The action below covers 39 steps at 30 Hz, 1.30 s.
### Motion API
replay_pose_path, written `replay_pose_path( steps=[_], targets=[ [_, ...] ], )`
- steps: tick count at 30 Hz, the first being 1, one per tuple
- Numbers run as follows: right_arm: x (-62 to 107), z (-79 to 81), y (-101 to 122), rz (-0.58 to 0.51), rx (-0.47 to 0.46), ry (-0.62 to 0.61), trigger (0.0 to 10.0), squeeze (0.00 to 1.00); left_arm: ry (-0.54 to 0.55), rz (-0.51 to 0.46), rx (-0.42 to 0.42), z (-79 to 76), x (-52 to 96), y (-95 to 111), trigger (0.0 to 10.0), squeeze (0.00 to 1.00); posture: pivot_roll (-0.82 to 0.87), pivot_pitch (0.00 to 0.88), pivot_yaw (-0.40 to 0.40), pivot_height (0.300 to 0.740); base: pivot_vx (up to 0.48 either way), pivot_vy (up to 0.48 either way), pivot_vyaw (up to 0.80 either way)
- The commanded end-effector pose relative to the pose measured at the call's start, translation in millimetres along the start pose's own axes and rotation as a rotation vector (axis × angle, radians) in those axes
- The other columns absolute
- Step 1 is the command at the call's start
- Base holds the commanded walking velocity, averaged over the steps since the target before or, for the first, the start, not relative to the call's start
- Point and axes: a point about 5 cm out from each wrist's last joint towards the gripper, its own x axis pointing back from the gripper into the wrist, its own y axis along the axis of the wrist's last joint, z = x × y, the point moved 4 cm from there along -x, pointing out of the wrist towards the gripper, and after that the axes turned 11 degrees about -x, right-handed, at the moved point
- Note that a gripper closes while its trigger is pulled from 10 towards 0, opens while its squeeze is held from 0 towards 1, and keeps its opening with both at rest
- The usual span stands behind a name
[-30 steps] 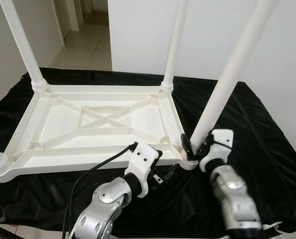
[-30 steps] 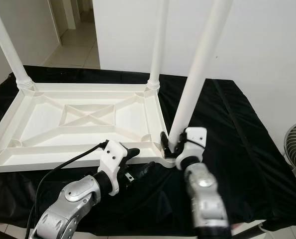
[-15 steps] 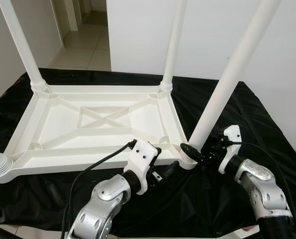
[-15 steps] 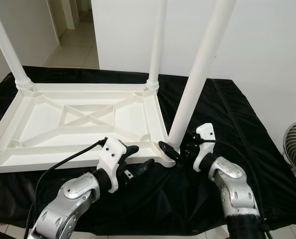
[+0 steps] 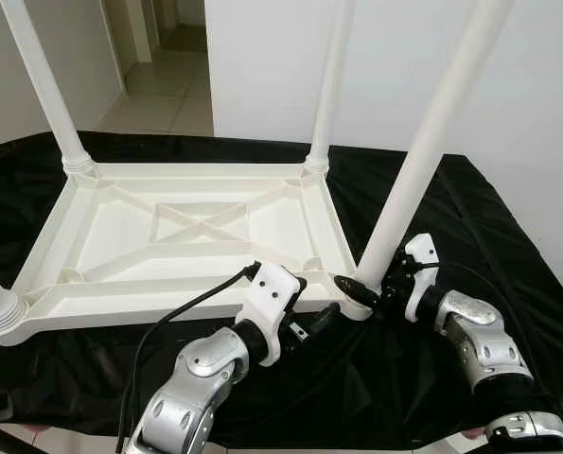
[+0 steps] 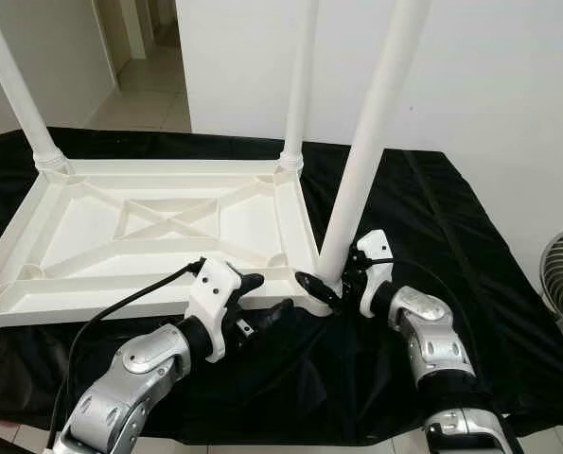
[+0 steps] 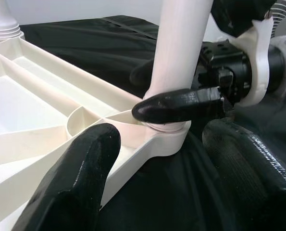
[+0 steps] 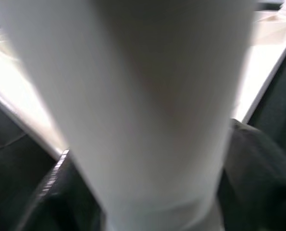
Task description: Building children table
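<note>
Four legs rise out of frame; right gripper (image 5: 368,287) pinches the near leg (image 5: 423,151), left gripper (image 5: 311,322) spread beside the tabletop (image 5: 196,241).

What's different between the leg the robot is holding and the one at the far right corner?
The near leg leans off to one side, with the right tool clasped round its base; the far leg stands upright, untouched. Both are white tubes rising from corner sockets of the upturned tabletop.

White walls (image 5: 262,66), tiled hallway floor (image 5: 167,99), black cloth (image 5: 489,236)
</note>
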Motion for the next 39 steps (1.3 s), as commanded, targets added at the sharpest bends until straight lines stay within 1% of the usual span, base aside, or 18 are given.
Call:
replay_pose_path(
  steps=[1, 11, 12, 13, 14, 17, 19, 20, 22, 24, 26, 28, 29, 31, 32, 34, 37, 39],
  targets=[
    [-6.7, 4.2, -3.2, 0.02, 0.015, 0.037, 0.0, 0.0, 0.021, 0.014, 0.002, 2.7, -1.4, -1.8, 10.0, 0.0, 0.01, 0.041, -0.03, 0.74, 0.0, 0.0, 0.0],
    [0.4, -2.6, -6.1, 0.006, 0.034, 0.025, 0.0, 0.0, 0.011, 0.01, 0.006, 0.8, -3.0, -1.7, 10.0, 0.0, 0.0, 0.043, -0.025, 0.74, 0.0, 0.0, 0.0],
    [1.4, -4.6, -7.0, -0.002, 0.017, -0.011, 9.1, 0.0, 0.009, 0.009, 0.007, 0.2, -3.4, -1.5, 10.0, 0.0, 0.0, 0.043, -0.025, 0.74, 0.0, 0.0, 0.0],
    [1.4, -4.6, -7.0, -0.002, 0.017, -0.011, 9.1, 0.0, 0.009, 0.009, 0.007, 0.2, -3.4, -1.5, 10.0, 0.0, 0.0, 0.043, -0.025, 0.74, 0.0, 0.0, 0.0],
    [1.6, -5.1, -7.1, -0.004, 0.012, -0.019, 10.0, 0.0, 0.008, 0.009, 0.007, 0.1, -3.5, -1.4, 10.0, 0.0, 0.0, 0.043, -0.025, 0.74, 0.0, 0.0, 0.0],
    [1.5, -5.4, -8.2, -0.007, -0.001, -0.04, 10.0, 0.0, 0.007, 0.008, 0.008, -0.2, -3.5, -1.4, 10.0, 0.0, -0.01, 0.047, -0.026, 0.74, 0.0, 0.0, 0.0],
    [1.1, -8.7, -14.2, -0.018, -0.026, -0.148, 10.0, 0.0, 0.004, 0.009, 0.012, -1.8, -3.5, -1.7, 10.0, 0.0, -0.01, 0.047, -0.026, 0.74, 0.0, 0.0, 0.0],
    [1.1, -8.7, -14.2, -0.018, -0.026, -0.148, 10.0, 0.0, 0.004, 0.009, 0.012, -1.8, -3.5, -1.7, 10.0, 0.0, -0.01, 0.047, -0.026, 0.74, 0.0, 0.0, 0.0],
    [3.4, -13.3, -23.2, -0.023, -0.062, -0.288, 10.0, 0.0, 0.002, 0.012, 0.019, -4.1, -2.3, -2.3, 10.0, 0.0, -0.01, 0.055, -0.031, 0.74, 0.0, 0.0, 0.0],
    [5.8, -14.0, -29.1, -0.03, -0.091, -0.365, 10.0, 0.0, 0.002, 0.014, 0.026, -5.4, -1.6, -2.9, 10.0, 0.0, -0.01, 0.055, -0.031, 0.74, 0.0, 0.0, 0.0],
    [5.8, -14.0, -29.1, -0.03, -0.091, -0.365, 10.0, 0.0, 0.002, 0.014, 0.026, -5.4, -1.6, -2.9, 10.0, 0.0, -0.01, 0.055, -0.031, 0.74, 0.0, 0.0, 0.0],
    [9.9, -12.2, -38.2, -0.045, -0.134, -0.495, 10.0, 0.0, -0.004, 0.016, 0.035, -7.6, -1.3, -4.0, 10.0, 0.0, -0.01, 0.055, -0.033, 0.74, 0.0, 0.0, 0.0],
    [9.9, -12.2, -38.2, -0.045, -0.134, -0.495, 10.0, 0.0, -0.004, 0.016, 0.035, -7.6, -1.3, -4.0, 10.0, 0.0, -0.01, 0.055, -0.033, 0.74, 0.0, 0.0, 0.0],
    [14.9, -10.1, -41.9, -0.069, -0.152, -0.628, 10.0, 0.0, -0.008, 0.017, 0.038, -9.1, -1.1, -4.7, 10.0, 0.0, -0.02, 0.052, -0.036, 0.74, 0.0, 0.0, 0.0],
    [14.9, -10.1, -41.9, -0.069, -0.152, -0.628, 10.0, 0.0, -0.008, 0.017, 0.038, -9.1, -1.1, -4.7, 10.0, 0.0, -0.02, 0.052, -0.036, 0.74, 0.0, 0.0, 0.0],
    [18.5, -8.1, -41.6, -0.091, -0.158, -0.752, 10.0, 0.0, -0.013, 0.016, 0.037, -9.6, -1.6, -4.9, 10.0, 0.0, -0.02, 0.052, -0.036, 0.74, 0.0, 0.0, 0.0],
    [20.5, -6.9, -44.5, -0.075, -0.16, -0.83, 10.0, 0.0, -0.016, 0.016, 0.038, -10.3, -1.9, -5.1, 10.0, 0.0, -0.02, 0.047, -0.038, 0.74, 0.0, 0.0, 0.0],
    [29.0, -2.0, -51.9, -0.019, -0.149, -1.034, 10.0, 0.0, -0.022, 0.014, 0.043, -12.3, -2.8, -5.4, 10.0, 0.0, -0.02, 0.041, -0.04, 0.74, 0.0, 0.0, 0.0]
  ],
)
